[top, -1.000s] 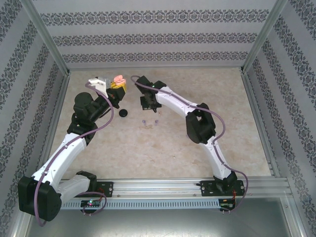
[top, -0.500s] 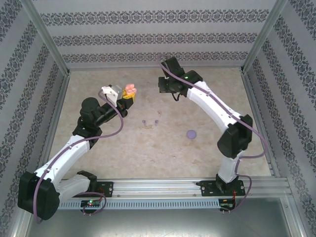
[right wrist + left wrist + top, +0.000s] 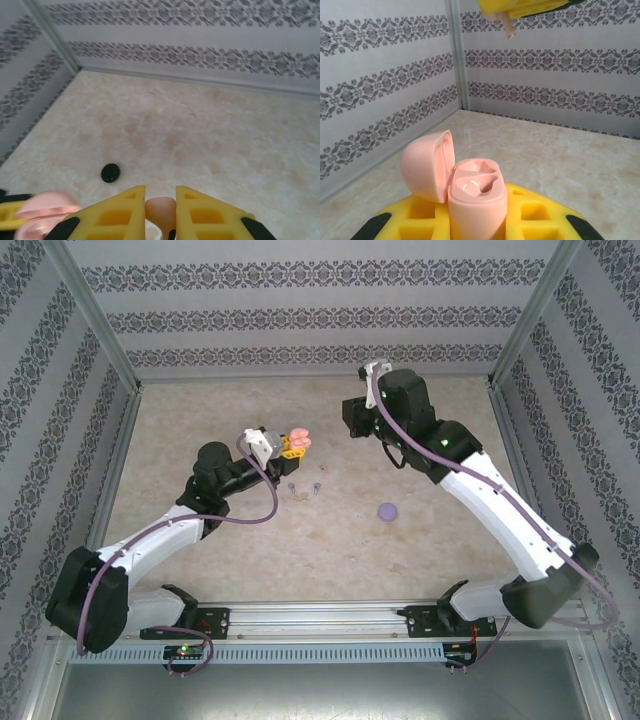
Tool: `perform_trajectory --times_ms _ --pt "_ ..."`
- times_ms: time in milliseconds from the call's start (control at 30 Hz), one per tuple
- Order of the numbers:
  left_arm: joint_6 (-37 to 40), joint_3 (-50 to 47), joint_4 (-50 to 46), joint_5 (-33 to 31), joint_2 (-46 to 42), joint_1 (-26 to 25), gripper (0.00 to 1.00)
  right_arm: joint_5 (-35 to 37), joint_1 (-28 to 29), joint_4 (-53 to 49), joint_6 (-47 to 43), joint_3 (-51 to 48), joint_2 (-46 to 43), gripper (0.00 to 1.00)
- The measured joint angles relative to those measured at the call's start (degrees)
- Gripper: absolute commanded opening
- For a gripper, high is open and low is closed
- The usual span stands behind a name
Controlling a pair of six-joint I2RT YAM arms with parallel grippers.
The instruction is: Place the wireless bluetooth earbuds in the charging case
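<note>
An open pale pink charging case (image 3: 476, 192) stands upright between my left gripper's (image 3: 477, 222) yellow fingers, lid tipped back to the left, both sockets empty. In the top view the case (image 3: 299, 437) is held left of centre by the left gripper (image 3: 287, 446). My right gripper (image 3: 160, 197) is shut on a pale pink earbud (image 3: 161, 210). From the left wrist that earbud's stem (image 3: 508, 27) pokes down from the right gripper (image 3: 520, 7) high above the case. The right gripper (image 3: 353, 424) sits right of the case in the top view. Two purple earbuds (image 3: 292, 487) (image 3: 317, 486) lie on the table.
A purple disc (image 3: 387, 511) lies on the table right of the purple earbuds. A black disc (image 3: 110, 173) lies on the floor ahead of the right gripper. The blurred pink case (image 3: 45, 210) shows at the right wrist view's lower left. Patterned walls (image 3: 320, 315) enclose the table.
The left arm has carried the open case rightward toward the centre. The right arm has swung right and back, uncovering the purple disc. The black disc has gone out of sight in the top view.
</note>
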Motion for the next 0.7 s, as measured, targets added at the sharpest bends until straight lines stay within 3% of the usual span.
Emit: perform_trajectory --times_ms 400,700 --pt "-1.38 2.78 9.09 4.31 5.31 -2.69 0.0 -5.97 5.16 14.21 -3.93 -13.53 -7.87 0.18" --pt "-2.45 4.57 12.11 6.16 7.34 -3.41 0.0 -6.64 6.25 19.85 -3.8 -16.44 -8.26 0.18"
